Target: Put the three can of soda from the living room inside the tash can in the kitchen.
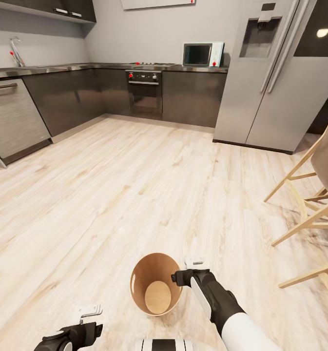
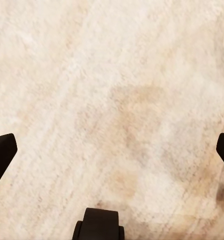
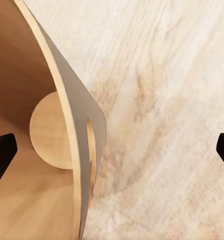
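Fingers [image 3: 2, 155] of the right gripper [image 1: 193, 264] are standing wide apart with nothing gripped between them; in the right wrist view their dark tips are sitting at the two edges of the picture, one over the bin's brown inside and the other over bare floor, so the rim is passing between them. The left gripper [image 1: 87, 310] is also spread and carrying nothing, its fingertips [image 2: 3, 152] showing at either side above plain floor.

The tash can [image 1: 156, 282] is standing on the floor [image 1: 134, 195] of the kitchen, near the robot and slightly left of centre, its open mouth turned up toward the head camera. Its round base is showing pale and bare, and no soda can is appearing inside it or anywhere else in these pictures. The right gripper is hovering just beside the bin's right rim, which seems to suit a hold on the wall. The left gripper is hanging low at the near left, well apart from the bin, probably kept out of the way.

Further out, dark cabinets [image 1: 193, 97] are running along the far wall with a black oven [image 1: 144, 95] set into them, a small microwave [image 1: 202, 54] on the tabletop above, and a steel fridge [image 1: 266, 73] at far right. Pale wooden chair legs [image 1: 305, 214] are crossing the right edge.

With both grippers bare and the bin showing empty, the cans seemingly remain to be fetched.
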Robot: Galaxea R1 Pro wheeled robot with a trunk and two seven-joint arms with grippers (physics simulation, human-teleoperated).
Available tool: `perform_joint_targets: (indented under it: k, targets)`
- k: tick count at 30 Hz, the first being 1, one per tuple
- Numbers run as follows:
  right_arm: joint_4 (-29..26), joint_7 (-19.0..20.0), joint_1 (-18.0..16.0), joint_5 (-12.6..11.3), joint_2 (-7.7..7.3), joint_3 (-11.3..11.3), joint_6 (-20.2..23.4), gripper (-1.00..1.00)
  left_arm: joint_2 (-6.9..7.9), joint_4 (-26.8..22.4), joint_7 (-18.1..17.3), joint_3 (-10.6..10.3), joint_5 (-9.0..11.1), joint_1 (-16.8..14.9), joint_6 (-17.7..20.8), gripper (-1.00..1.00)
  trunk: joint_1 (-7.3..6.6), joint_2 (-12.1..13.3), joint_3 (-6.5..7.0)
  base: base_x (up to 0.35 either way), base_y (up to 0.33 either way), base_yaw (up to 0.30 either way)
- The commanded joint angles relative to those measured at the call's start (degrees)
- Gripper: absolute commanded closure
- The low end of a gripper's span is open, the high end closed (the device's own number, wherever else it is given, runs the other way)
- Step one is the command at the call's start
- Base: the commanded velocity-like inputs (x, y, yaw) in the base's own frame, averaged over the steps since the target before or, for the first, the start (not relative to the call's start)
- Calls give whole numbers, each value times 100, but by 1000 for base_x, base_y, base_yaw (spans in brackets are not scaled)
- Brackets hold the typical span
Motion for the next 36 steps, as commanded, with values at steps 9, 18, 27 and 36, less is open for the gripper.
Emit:
perform_joint_targets:
  k: [9, 18, 27, 36]
  targets:
    - [498, 0, -48, 0, 0, 2, -422, -100, 2, 0, 0, 0, 0, 0, -2, -100, 0, 0, 0, 0, 0, 0]
    - [612, 92, -78, 0, 0, 2, -527, -100, -1, 0, 0, 0, -5, 0, -3, -100, 0, 0, 0, 0, 0, 0]
    - [585, 320, -79, 3, 0, 2, -514, -100, 7, 15, 0, 0, -9, 0, -3, -100, 0, 0, 0, 0, 0, 0]
    - [589, 351, -79, 0, 0, 3, -518, 100, 7, 18, 0, 0, -9, 0, -3, -100, 0, 0, 0, 0, 0, 0]
